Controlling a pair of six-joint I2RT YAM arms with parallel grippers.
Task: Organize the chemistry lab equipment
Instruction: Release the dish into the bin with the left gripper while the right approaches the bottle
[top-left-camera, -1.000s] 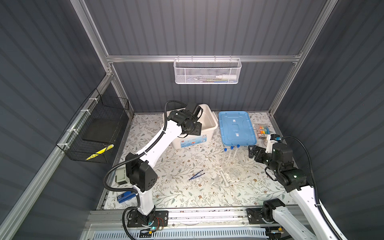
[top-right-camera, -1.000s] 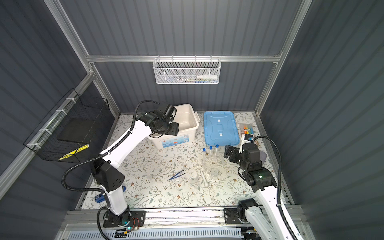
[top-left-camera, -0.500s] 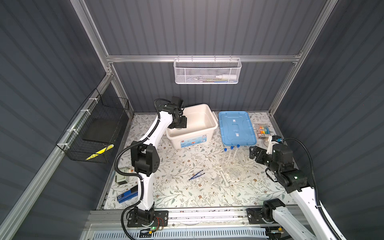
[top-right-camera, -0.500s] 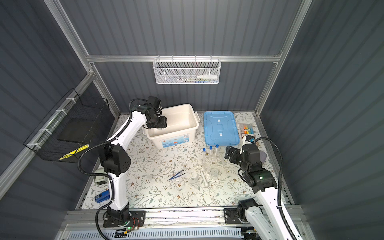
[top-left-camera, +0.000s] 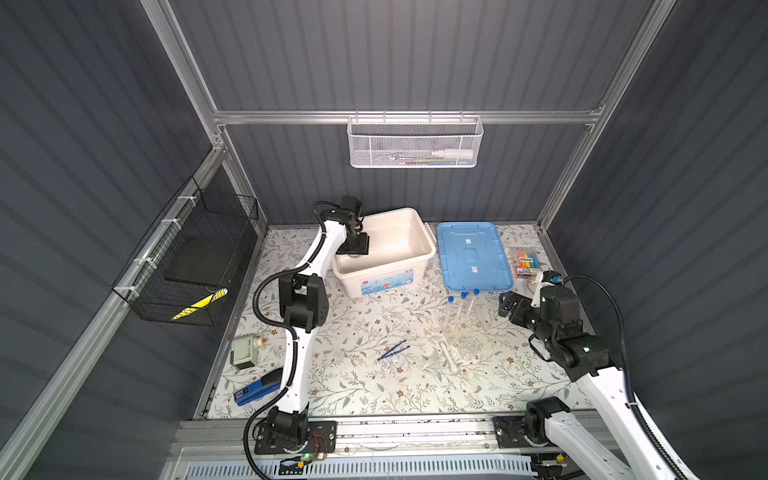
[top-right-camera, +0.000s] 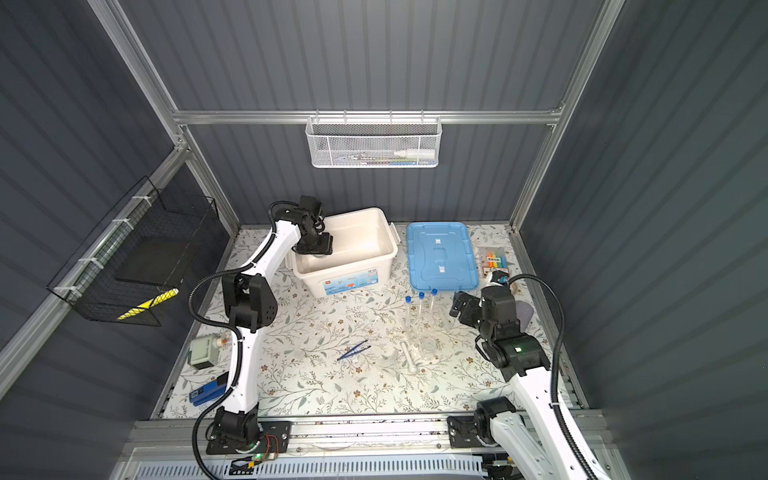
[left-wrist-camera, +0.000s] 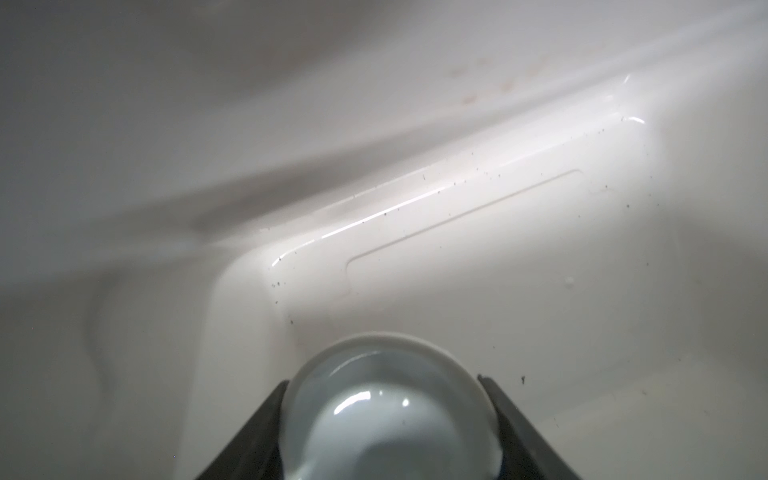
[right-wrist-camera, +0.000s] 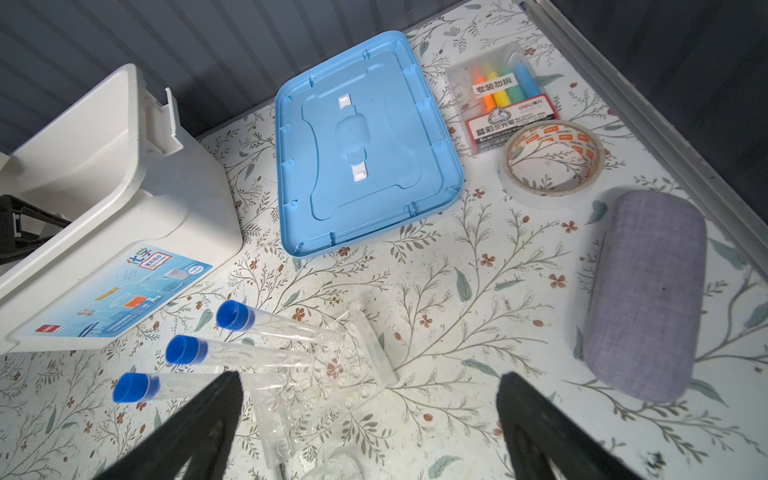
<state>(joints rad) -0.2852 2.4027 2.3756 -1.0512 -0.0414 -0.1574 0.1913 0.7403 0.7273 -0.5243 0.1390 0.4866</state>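
A white bin (top-left-camera: 386, 245) stands on the floral surface (top-left-camera: 353, 324), with a blue lid (top-left-camera: 471, 255) beside it. My left hand (left-wrist-camera: 384, 384) is inside the bin, clamped on a white ceramic dish (left-wrist-camera: 388, 415). My right hand (right-wrist-camera: 370, 378) hangs spread apart over the clear tube rack (right-wrist-camera: 332, 395), which holds three blue-capped test tubes (right-wrist-camera: 266, 322). Dark blue tweezers (top-left-camera: 392, 350) lie nearby.

- A clear pack of coloured markers (right-wrist-camera: 503, 95) lies on the floral-patterned worktop (top-left-camera: 365, 390), near its far right corner.
- A roll of clear tape with an orange-printed core (right-wrist-camera: 544, 198) lies flat just beside the pack.
- A grey oblong fabric case (right-wrist-camera: 648, 295) lies near the tape, not touching it.
- A white mesh basket (top-left-camera: 415, 143) hangs on the back rail.
- A black wire basket (top-left-camera: 187, 257) hangs on the left wall.
- A small grey-green box (top-left-camera: 243, 352) and a flat blue gadget (top-left-camera: 257, 390) sit at the worktop's near left edge.
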